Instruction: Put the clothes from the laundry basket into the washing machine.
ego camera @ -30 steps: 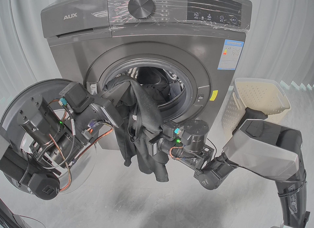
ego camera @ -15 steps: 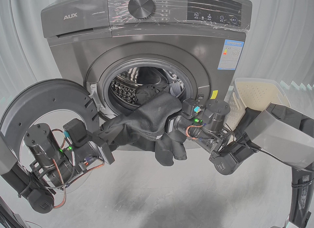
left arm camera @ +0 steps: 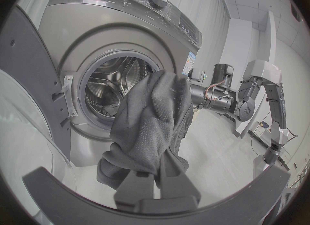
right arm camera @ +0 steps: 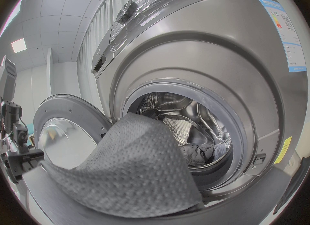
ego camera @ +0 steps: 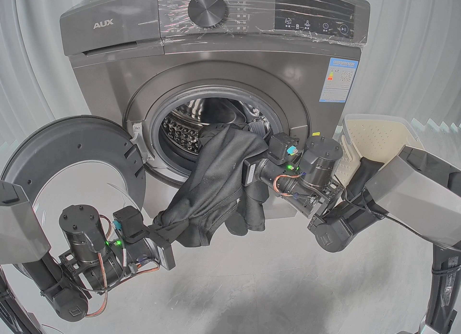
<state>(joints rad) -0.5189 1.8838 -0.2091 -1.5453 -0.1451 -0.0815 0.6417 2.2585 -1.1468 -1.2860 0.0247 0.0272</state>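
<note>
- Head view: The washing machine (ego camera: 216, 56) stands with its door (ego camera: 72, 152) swung open toward the robot's left. I see a dark garment (ego camera: 216, 181) hanging from the mouth of the drum (ego camera: 180, 131) down to the left gripper (ego camera: 163, 232). That gripper is clamped on the cloth's lower end, low in front of the door. The right gripper (ego camera: 249, 172) sits by the right side of the opening, against the garment's upper part. Cloth hides its tip, so I cannot tell how it is set. The laundry basket (ego camera: 379, 140) stands on the floor to the right of the machine, behind the right arm.
- Left wrist view: The left gripper (left arm camera: 155, 180) is closed tight on a fold of the garment (left arm camera: 151, 119). The cloth rises from it across the front of the drum (left arm camera: 97, 90), where other dark clothes (left arm camera: 108, 109) lie low inside.
- Right wrist view: The garment (right arm camera: 129, 167) drapes across the foreground. Beyond it, the drum (right arm camera: 180, 128) is open, with the dark clothes (right arm camera: 197, 154) at its bottom.
</note>
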